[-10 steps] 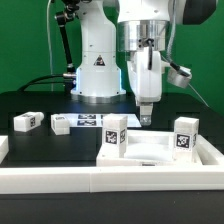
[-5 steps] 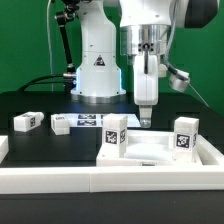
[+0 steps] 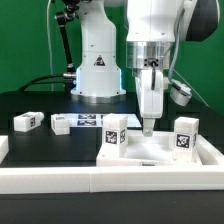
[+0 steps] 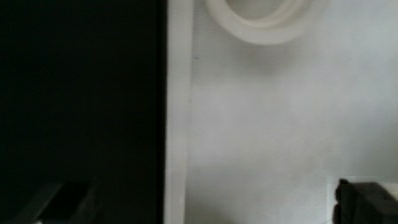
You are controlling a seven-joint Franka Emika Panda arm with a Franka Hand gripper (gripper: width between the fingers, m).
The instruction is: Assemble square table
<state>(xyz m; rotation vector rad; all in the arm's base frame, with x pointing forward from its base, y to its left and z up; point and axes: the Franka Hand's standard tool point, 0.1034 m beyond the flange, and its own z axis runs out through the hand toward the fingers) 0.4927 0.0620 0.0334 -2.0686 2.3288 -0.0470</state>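
Currently the gripper (image 3: 148, 127) hangs pointing down over the far edge of the tabletop (image 3: 138, 156), its jaws spread wide with nothing between them. Whether the tips touch the tabletop cannot be told. In the wrist view the two fingertips (image 4: 50, 200) stand far apart. Between them lies only bare white tabletop, with a round socket (image 4: 267, 18) further along and the tabletop's straight edge against the black worktop (image 3: 40, 148).

The tabletop lies flat near the worktop's front edge, toward the exterior view's right, just behind the long white rail (image 3: 90, 180). One leg (image 3: 116, 133) stands upright at the tabletop's near corner on the exterior view's left, and a second leg (image 3: 184, 135) stands upright at its near corner on the right. Whether they stand on the tabletop or just beside it is unclear. Two more legs (image 3: 26, 122) lie on the worktop toward the exterior view's left edge, near the marker board (image 3: 88, 121).
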